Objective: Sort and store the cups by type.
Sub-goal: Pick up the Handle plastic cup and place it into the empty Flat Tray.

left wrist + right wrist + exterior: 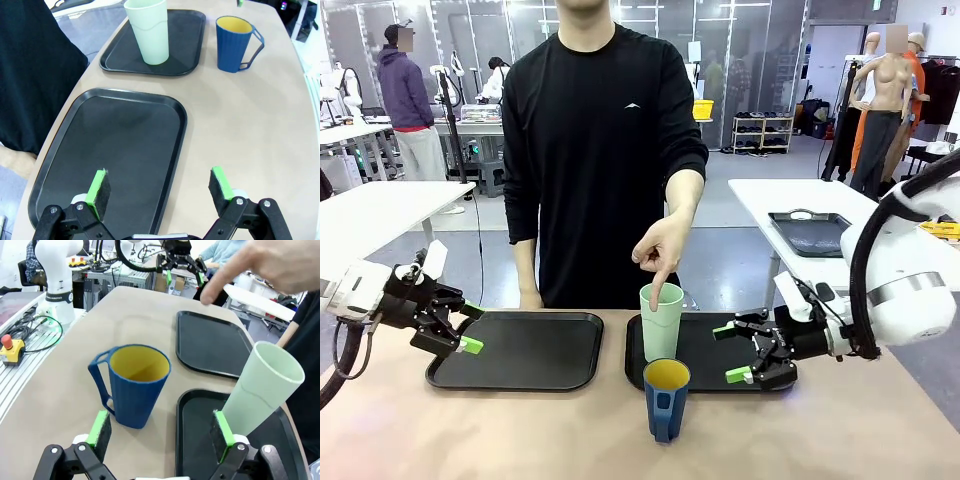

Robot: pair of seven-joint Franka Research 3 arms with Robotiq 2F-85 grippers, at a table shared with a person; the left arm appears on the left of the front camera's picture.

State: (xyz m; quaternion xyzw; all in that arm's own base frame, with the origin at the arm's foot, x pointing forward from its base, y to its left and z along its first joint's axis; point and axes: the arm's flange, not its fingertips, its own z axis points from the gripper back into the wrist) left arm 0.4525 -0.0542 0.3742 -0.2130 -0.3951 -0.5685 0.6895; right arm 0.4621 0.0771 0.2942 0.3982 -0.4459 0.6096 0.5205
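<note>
A tall mint-green tumbler (661,322) stands upright on the right black tray (705,372), near its left end. The person's hand (659,250) points a finger down at its rim. A dark blue mug (666,398) with a yellow inside stands on the bare table just in front of that tray. My right gripper (730,352) hovers open over the right tray, to the right of both cups; its wrist view shows the mug (135,385) and the tumbler (260,390) just beyond the fingers. My left gripper (470,328) is open at the left end of the left tray (525,352), holding nothing.
The left tray (115,150) lies bare under my left gripper (160,187), with the tumbler (147,32) and mug (234,44) farther off. The person stands at the far table edge. An emergency-stop box (11,347) with cables lies beside the table.
</note>
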